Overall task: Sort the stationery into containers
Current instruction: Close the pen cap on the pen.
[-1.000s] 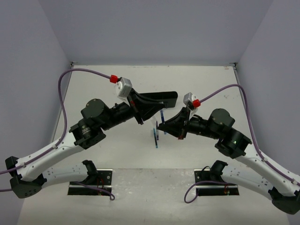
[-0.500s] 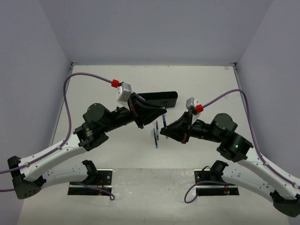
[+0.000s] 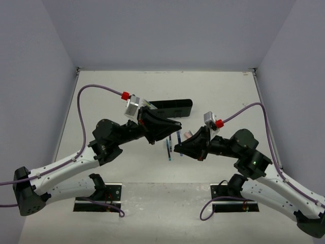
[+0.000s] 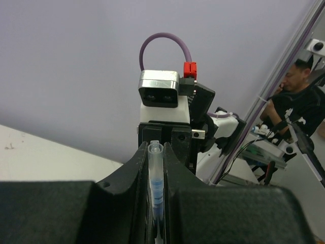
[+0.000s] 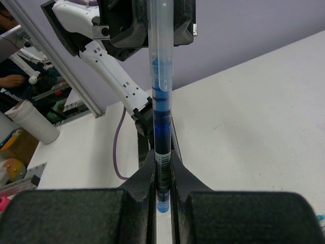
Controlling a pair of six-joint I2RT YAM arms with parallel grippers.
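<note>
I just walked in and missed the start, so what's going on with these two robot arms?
The two arms are nose to nose above the middle of the table. The left gripper is clamped on a clear pen with blue ink. The right gripper is clamped on a blue-inked pen too. That is the same one being passed across. The black tray sits just beyond them.

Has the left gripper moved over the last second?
Yes. In the top view the left gripper has slid down the picture, away from the black tray, which it partly covered a second ago.
</note>
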